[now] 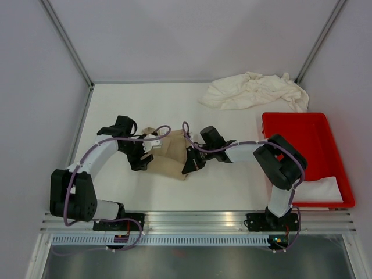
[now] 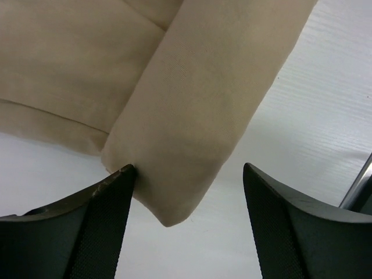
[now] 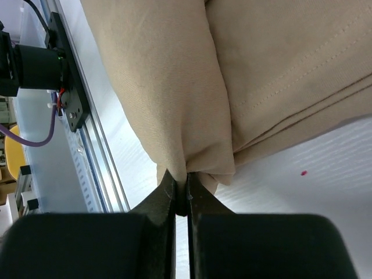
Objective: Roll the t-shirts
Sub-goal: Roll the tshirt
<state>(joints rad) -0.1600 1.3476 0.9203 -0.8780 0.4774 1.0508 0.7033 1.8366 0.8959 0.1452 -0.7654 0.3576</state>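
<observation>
The tan t-shirt (image 1: 167,156) lies partly rolled near the table's front, between my two grippers. In the left wrist view its rolled end (image 2: 192,116) pokes between the wide-apart fingers of my left gripper (image 2: 189,168) and touches only the left finger (image 2: 110,203). From above, the left gripper (image 1: 141,157) sits at the shirt's left edge. My right gripper (image 3: 181,181) is shut, pinching a fold at the edge of the tan t-shirt (image 3: 174,87). From above, the right gripper (image 1: 190,164) is at the shirt's right edge. Cream-white t-shirts (image 1: 256,90) lie crumpled at the back right.
A red tray (image 1: 302,125) stands at the right with a white folded cloth (image 1: 319,189) at its near end. The aluminium rail (image 1: 197,221) runs along the near edge. Grey walls enclose the table on three sides.
</observation>
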